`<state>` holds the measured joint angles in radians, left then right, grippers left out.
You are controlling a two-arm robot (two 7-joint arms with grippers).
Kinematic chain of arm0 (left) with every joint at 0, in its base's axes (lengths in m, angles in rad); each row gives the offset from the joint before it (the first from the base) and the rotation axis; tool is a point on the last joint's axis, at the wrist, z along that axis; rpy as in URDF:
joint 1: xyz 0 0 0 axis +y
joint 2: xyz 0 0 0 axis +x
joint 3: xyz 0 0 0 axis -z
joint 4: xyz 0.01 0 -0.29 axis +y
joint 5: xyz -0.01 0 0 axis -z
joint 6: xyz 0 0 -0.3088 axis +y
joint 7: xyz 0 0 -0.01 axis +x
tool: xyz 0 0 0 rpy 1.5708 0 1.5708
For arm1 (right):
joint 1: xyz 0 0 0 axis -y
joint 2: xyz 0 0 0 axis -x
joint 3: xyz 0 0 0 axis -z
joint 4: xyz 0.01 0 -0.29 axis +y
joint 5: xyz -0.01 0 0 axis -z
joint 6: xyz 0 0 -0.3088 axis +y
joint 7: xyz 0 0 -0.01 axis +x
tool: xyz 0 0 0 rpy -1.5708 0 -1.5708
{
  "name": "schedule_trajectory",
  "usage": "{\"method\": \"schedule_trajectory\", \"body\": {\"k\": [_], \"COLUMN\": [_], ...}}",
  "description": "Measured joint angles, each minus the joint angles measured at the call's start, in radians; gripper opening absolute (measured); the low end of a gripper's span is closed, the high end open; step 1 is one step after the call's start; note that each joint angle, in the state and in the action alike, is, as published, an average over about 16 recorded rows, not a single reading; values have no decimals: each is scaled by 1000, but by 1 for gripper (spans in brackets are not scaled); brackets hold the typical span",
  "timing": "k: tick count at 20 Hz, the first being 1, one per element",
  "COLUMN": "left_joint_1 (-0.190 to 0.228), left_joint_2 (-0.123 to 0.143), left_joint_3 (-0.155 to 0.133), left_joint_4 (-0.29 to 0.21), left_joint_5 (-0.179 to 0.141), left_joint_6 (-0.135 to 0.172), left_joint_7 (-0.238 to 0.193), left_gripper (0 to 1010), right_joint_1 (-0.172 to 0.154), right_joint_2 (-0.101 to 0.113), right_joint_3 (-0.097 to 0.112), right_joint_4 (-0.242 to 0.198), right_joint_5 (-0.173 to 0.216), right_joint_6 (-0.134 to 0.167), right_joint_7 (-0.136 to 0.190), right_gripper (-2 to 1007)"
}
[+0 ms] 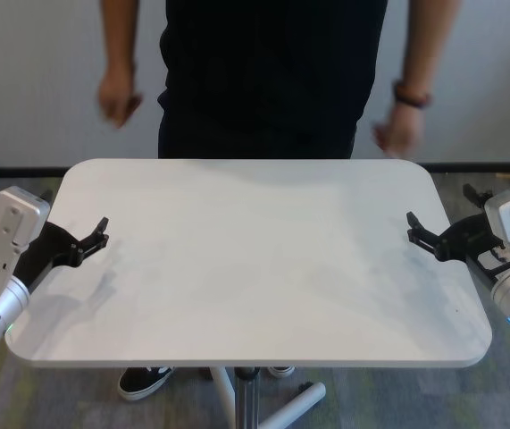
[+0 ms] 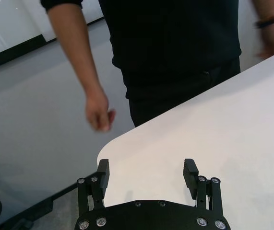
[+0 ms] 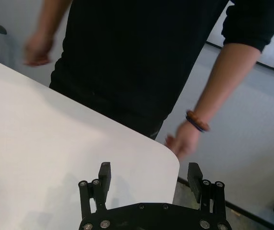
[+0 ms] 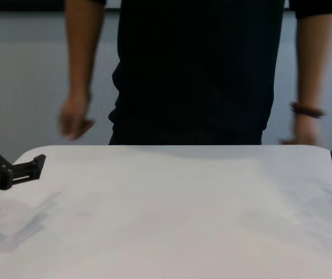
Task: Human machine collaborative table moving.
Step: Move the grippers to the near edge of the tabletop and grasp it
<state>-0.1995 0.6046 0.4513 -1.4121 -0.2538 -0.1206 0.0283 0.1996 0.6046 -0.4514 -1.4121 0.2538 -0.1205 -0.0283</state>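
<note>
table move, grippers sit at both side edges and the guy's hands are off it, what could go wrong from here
1. The human stands at the far edge, both hands off the table; a lift now would be one-sided and could tip it.
2. The left gripper and right gripper are open, so neither seems to have a firm hold yet.

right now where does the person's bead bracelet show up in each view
Head view: the bead bracelet is upper right, beyond the table's far right corner.
Left wrist view: bracelet at the top right edge.
Right wrist view: bracelet right of centre, just beyond the table's rounded corner.
Chest view: bracelet far right, above the tabletop's back edge.
Shared landmark: that far right table corner.
</note>
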Motion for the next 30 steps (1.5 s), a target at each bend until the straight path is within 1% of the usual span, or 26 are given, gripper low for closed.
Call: {"method": "schedule_trajectory", "body": {"k": [18,21,25,28,30], "left_joint_1": [0,4,20,42,62], "left_joint_2": [0,3,15,31,46], "left_joint_3": [0,0,-1,-5,-9], "left_joint_4": [0,-6,-29,-58,-83], "left_joint_5": [0,11,42,69,89], "left_joint_6": [0,-1,-4,-6,-8], "left_joint_7": [0,10,30,45,55], "left_gripper": [1000,1000,1000,1000,1000], "right_joint_1": [0,-2,-15,-32,-47], "right_joint_2": [0,3,20,40,57], "right_joint_3": [0,-1,-5,-9,-12], "right_joint_4": [0,-7,-42,-86,-123], "right_joint_5": [0,-6,-36,-68,-92], "right_joint_6": [0,4,23,48,68], "right_joint_7": [0,-5,-18,-27,-34], "right_gripper": [1000,1000,1000,1000,1000]}}
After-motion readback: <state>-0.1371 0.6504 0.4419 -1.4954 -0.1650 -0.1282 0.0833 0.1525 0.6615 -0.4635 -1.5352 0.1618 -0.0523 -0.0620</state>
